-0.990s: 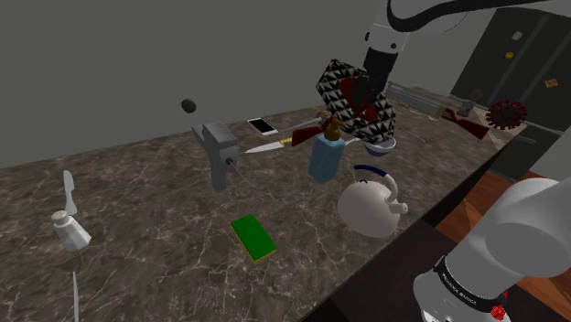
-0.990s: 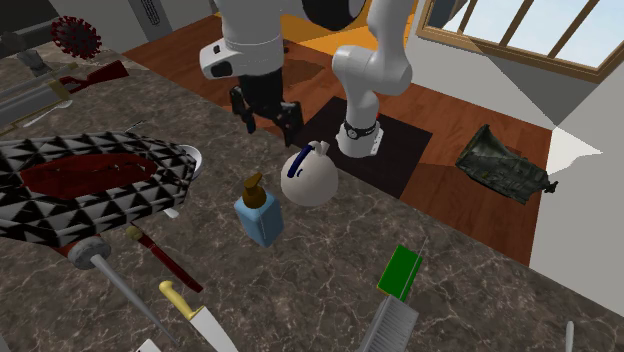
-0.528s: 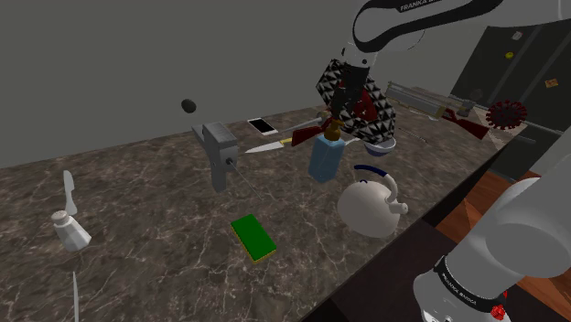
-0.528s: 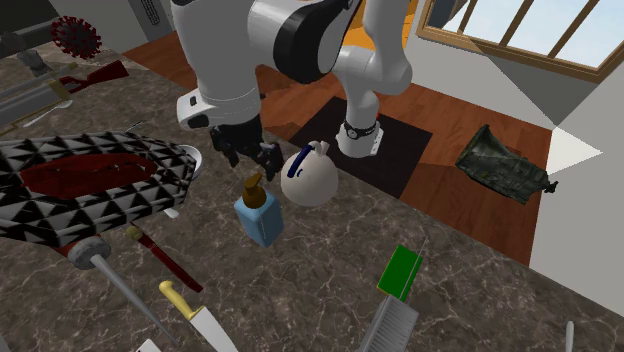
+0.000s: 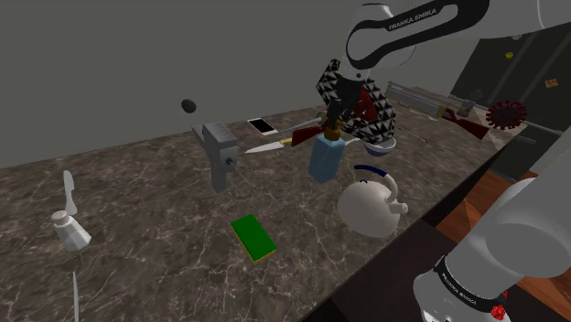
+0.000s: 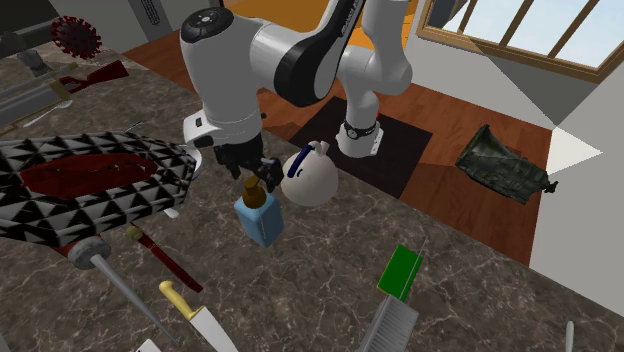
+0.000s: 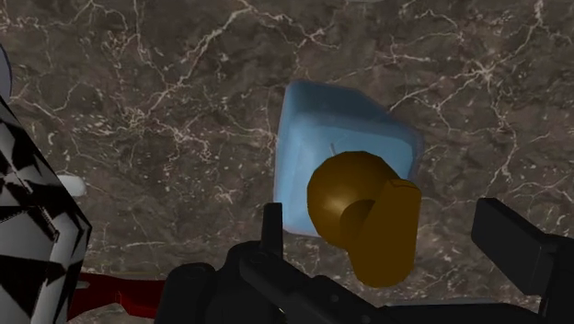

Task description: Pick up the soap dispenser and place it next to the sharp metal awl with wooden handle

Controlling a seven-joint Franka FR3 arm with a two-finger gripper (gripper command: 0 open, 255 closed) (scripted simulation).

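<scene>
**Shoulder view.** A dark marbled counter [image 5: 137, 201] runs along a grey wall. The soap dispenser [image 5: 326, 157], a pale blue block with a brown pump, stands upright about midway between the counter's wall edge and the edge facing the stand. It is toward the shoulder view's right. The black gripper [image 5: 337, 117] hangs straight above the pump on the white arm. A white teapot [image 5: 369, 206] sits near the stand-side edge, just beside the dispenser. A flat green block [image 5: 253, 237] lies near that same edge, further to the shoulder view's left. Behind the dispenser is a black-and-white patterned bowl [image 5: 384, 114] with a red inside.

**Second exterior view.** This camera looks across the counter [image 6: 320, 260] toward the stand. The soap dispenser [image 6: 259, 217] stands between the patterned bowl [image 6: 90, 190] and the teapot [image 6: 308, 178], apart from both. The gripper [image 6: 254, 172] points down with its fingertips level with the pump top. The green block [image 6: 401, 271] lies well apart, toward the second exterior view's right.

**Wrist view.** Seen from above, the soap dispenser [image 7: 331, 138] shows its blue body and brown pump [image 7: 354, 198]. The gripper [image 7: 384, 212] is released. Its two fingers [image 7: 271, 225] stand wide apart on either side of the pump, grasping nothing.
</scene>
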